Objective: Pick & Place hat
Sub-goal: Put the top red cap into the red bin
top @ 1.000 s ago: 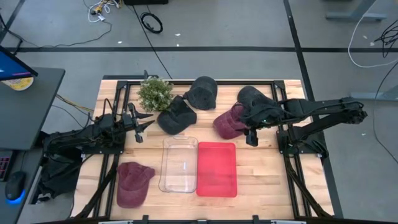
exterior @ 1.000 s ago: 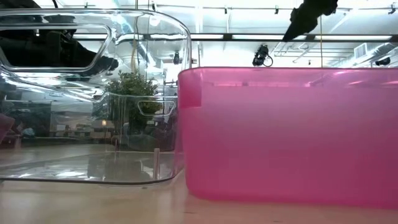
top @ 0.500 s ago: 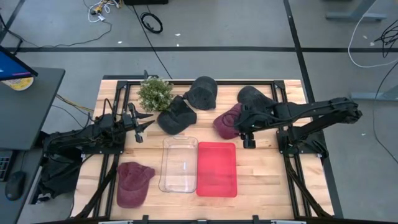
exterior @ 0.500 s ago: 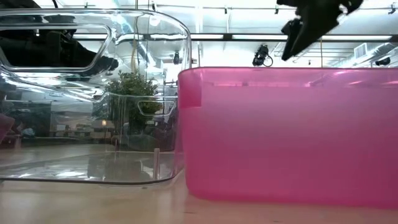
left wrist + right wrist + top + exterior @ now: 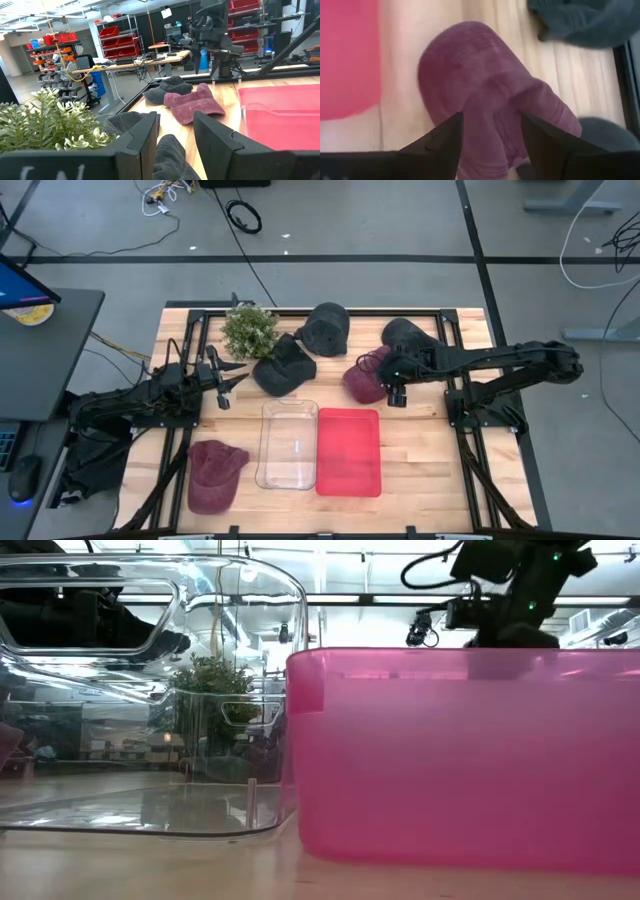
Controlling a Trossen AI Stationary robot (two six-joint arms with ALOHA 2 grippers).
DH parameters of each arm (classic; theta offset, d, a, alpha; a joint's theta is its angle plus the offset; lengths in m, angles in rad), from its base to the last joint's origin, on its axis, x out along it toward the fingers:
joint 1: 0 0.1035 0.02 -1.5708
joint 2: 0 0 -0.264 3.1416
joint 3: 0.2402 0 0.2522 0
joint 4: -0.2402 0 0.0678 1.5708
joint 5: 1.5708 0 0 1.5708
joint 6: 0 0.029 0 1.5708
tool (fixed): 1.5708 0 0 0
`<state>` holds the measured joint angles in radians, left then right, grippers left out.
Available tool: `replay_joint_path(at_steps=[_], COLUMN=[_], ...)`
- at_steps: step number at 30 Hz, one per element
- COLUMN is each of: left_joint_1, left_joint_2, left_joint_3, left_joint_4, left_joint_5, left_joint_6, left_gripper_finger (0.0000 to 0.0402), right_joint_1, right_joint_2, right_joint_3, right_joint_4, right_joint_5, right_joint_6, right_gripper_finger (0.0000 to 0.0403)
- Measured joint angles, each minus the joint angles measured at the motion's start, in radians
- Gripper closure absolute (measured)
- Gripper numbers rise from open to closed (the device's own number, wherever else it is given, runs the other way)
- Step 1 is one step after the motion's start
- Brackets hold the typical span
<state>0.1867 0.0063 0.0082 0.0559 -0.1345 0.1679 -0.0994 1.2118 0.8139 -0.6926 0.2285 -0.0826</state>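
Fingers of the right gripper (image 5: 487, 145) stand spread over the maroon hat (image 5: 485, 95), not gripping; left gripper (image 5: 175, 135) waits open.

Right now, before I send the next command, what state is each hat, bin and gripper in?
right gripper: open, over the maroon cap, nothing held
left gripper: open, empty, waiting by the plant
maroon cap: on the table, not gripped
second maroon cap: lying beside the clear bin
three dark caps: on the table, untouched
clear bin: upright, empty
pink bin: upright, empty
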Motion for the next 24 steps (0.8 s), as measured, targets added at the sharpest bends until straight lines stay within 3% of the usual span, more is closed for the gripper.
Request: replay_joint_path(at_steps=[8,24], left_joint_1=[0.000,0.000], left_joint_2=[0.000,0.000], left_joint_3=[0.000,0.000], left_joint_4=[0.000,0.000], left_joint_5=[0.000,0.000], left_joint_6=[0.000,0.000], left_gripper_finger=[0.0268,0.0268], right_joint_1=[-0.019,-0.019], right_joint_2=[0.000,0.018], right_joint_3=[-0.043,-0.043], right_joint_4=[0.078,0.093], right_joint_5=[-0.001,-0.001], right_joint_6=[0.126,0.128], right_gripper_finger=[0.0198,0.0198])
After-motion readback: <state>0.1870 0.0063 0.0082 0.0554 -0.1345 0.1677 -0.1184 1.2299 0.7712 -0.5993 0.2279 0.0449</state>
